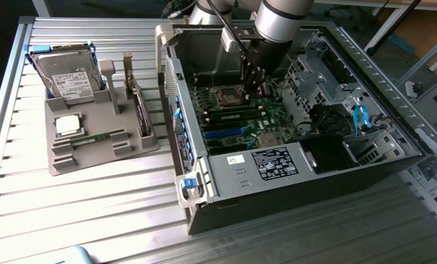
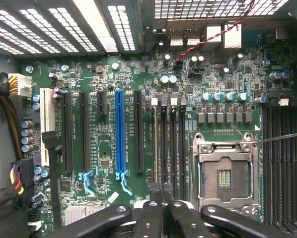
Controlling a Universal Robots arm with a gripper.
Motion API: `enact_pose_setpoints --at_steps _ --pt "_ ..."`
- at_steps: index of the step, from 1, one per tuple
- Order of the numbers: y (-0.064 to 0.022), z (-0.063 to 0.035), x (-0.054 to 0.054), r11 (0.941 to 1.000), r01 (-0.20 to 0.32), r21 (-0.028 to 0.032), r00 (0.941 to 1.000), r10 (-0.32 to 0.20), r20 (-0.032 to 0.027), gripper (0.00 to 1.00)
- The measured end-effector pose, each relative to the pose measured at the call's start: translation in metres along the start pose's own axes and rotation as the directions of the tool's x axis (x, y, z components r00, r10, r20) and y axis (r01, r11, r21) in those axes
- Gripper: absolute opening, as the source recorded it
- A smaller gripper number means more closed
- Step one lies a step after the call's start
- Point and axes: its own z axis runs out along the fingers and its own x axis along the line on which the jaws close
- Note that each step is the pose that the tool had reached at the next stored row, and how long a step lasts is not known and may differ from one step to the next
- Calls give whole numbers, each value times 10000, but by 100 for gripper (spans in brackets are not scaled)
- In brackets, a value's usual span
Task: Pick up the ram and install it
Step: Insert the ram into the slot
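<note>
The ram point(image 1: 97, 137) lay flat in the gray holder point(image 1: 104, 113) on the desk point(image 1: 79, 203). It was a long, thin green stick. Its long side ran from the exterior view's left to the exterior view's right, and the right end sat a little higher in the picture. In the same holder a hard drive point(image 1: 66, 77) leaned at the back. A square silver chip point(image 1: 68, 124) sat just behind the ram. A bigger card point(image 1: 139, 113) stood on its edge at the side of the holder nearest the computer case point(image 1: 277, 190). The case lay open on the desk, beside the holder. Inside it was a green board point(image 2: 109, 148) with long black slots, one blue slot point(image 2: 119, 134), a row of thin memory slots point(image 2: 164, 144) and an open metal socket point(image 2: 224, 171). The pincer point(image 1: 256, 82) hung down inside the case, over the board and well apart from the ram. In the wrist view the pincer point(image 2: 163, 191) was above the thin memory slots. Its black fingers point(image 2: 151, 218) were pulled close together, and I could see nothing held between them.
</note>
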Motion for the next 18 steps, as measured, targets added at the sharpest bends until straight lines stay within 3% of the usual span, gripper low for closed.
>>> enact_pose_setpoints --at_steps 11,18 --pt "-199 -11 -4 10000 -4 -1 10000 4 -84 11" --pt "-322 -18 -6 10000 -14 3 9997 14 -264 11"
